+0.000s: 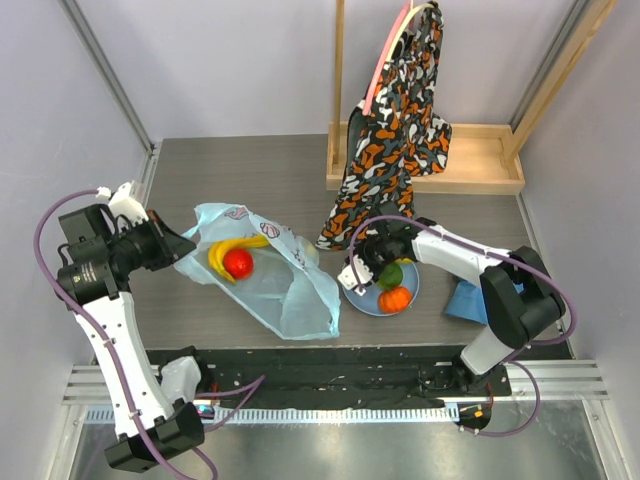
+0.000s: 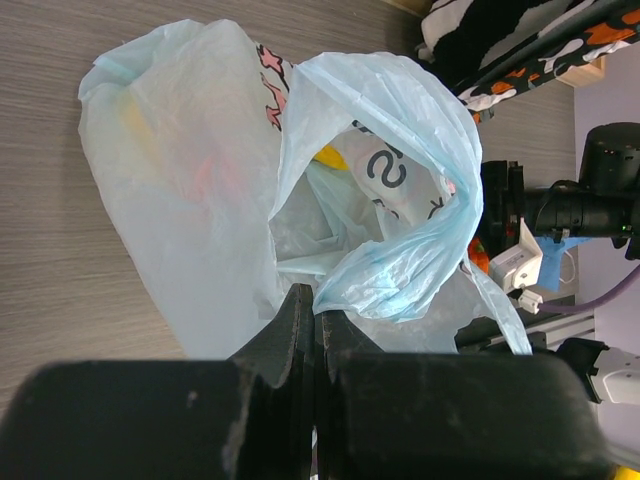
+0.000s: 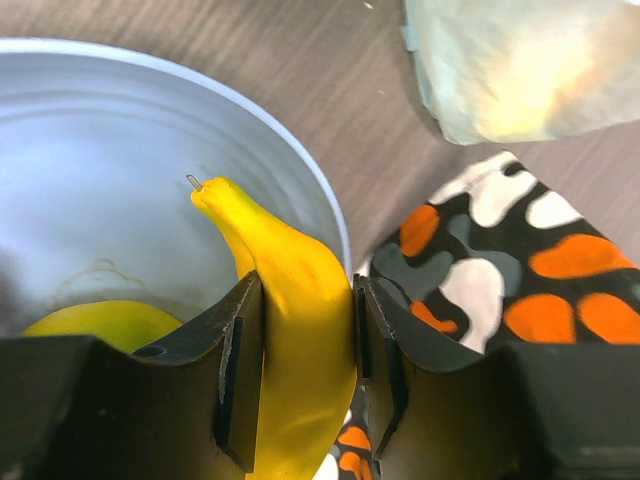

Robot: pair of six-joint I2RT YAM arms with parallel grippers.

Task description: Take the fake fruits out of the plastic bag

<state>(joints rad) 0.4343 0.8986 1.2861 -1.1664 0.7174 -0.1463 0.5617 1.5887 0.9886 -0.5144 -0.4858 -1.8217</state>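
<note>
The light-blue plastic bag (image 1: pixel 290 285) lies crumpled at centre left. A yellow banana bunch (image 1: pixel 232 250) and a red round fruit (image 1: pixel 238 264) show through it. My left gripper (image 1: pixel 186 246) is shut on the bag's left edge; in the left wrist view its fingertips (image 2: pixel 314 300) pinch the thin plastic (image 2: pixel 190 150). My right gripper (image 1: pixel 364 266) is shut on a yellow banana (image 3: pixel 300 300) over the rim of the pale-blue plate (image 3: pixel 300 150). A green fruit (image 1: pixel 391 275) and an orange ribbed fruit (image 1: pixel 395 298) lie on the plate (image 1: pixel 362 304).
A patterned orange, black and white cloth (image 1: pixel 395 130) hangs from a wooden rack (image 1: pixel 480 165) at the back right, its hem next to the plate. A solid blue cloth (image 1: pixel 468 298) lies right of the plate.
</note>
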